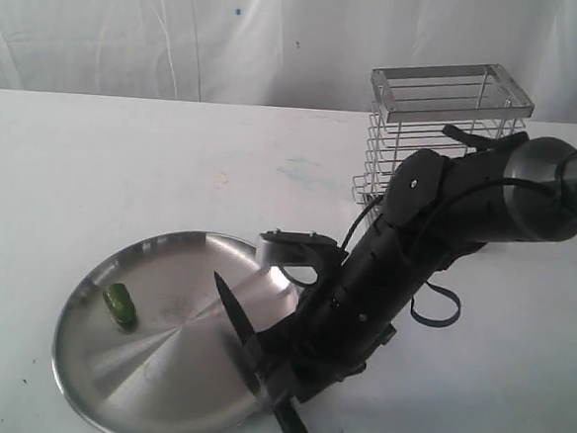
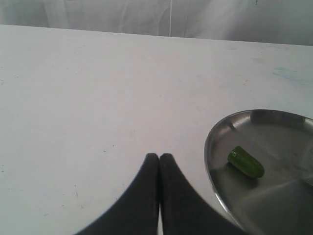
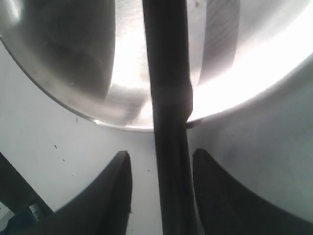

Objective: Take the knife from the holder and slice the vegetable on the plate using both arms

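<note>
At plate [image 1: 149, 375] edge, right tool [image 3: 161, 154] low, astride knife [image 3: 165, 58]

white tabletop [image 1: 124, 155] fills most of the view, matte, a few small dark specks and scuffs, faint bluish smudge [image 1: 307, 170] toward the far side, white curtain [image 1: 183, 31] with soft vertical folds behind the far edge, even diffuse light, soft shadows

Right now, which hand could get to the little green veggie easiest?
Left. The left hand, shut, is raised well short of the plate, on the vegetable's side. The right hand is across the plate, open around the knife.
</note>
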`<state>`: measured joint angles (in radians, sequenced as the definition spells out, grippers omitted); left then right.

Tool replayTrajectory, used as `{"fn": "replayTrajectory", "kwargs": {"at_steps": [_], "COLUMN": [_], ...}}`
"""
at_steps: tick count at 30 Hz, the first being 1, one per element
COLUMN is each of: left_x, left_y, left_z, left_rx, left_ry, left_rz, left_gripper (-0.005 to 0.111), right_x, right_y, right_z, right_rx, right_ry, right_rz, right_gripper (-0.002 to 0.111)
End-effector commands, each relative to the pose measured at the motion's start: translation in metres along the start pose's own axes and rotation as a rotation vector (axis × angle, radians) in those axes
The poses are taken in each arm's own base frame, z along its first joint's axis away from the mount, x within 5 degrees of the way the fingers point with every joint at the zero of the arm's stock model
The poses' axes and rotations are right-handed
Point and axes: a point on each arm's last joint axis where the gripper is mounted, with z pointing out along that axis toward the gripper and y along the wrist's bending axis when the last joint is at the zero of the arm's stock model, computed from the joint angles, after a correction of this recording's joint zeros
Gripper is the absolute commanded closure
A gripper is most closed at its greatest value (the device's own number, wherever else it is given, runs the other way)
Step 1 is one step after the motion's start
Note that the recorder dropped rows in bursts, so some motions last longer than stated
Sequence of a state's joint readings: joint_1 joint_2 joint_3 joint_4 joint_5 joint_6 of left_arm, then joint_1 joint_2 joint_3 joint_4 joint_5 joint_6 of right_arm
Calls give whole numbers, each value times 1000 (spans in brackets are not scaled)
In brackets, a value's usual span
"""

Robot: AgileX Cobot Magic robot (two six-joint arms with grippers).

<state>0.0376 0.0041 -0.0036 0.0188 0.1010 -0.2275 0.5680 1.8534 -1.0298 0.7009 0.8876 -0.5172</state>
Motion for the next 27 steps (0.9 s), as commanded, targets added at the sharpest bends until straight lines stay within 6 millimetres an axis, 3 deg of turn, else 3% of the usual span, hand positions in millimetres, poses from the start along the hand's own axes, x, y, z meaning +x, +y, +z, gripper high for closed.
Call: {"fn": "replayTrajectory", "kwargs": {"at_steps": [1, 4, 6, 9, 11, 14, 19, 22, 27], "left_x": [1, 1, 1, 1, 1, 1, 1, 1, 1], "left_y": [0, 0, 0, 0, 0, 0, 0, 0, -2], "left_z": [0, 0, 0, 0, 0, 0, 0, 0, 0], "left_rx": [7, 7, 7, 7, 7, 7, 7, 7, 33], "left_ry": [-2, -2, -2, -2, -2, -2, -2, -2, 1], "left_rz": [-8, -8, -8, -8, -8, -8, -8, -8, -1], "left_gripper": [107, 107, 107, 107, 107, 107, 107, 107, 107], "right_x": [-10, -15, -3, 25, 34, 36, 37, 37, 38], "right_y": [10, 24, 35, 65, 87, 105, 135, 137, 124], "right_z": [-20, -46, -58, -59, -51, -43, -2, 29, 54], "right_rx": [24, 37, 70, 319, 563, 785, 781, 793, 870], "right_ry": [-43, -102, -27, 106, 44, -121, -252, -223, -137], "right_rz": [-78, -71, -34, -34, 17, 47, -6, -39, -20], "right_gripper": [69, 70, 74, 76, 76, 76, 76, 76, 66]}}
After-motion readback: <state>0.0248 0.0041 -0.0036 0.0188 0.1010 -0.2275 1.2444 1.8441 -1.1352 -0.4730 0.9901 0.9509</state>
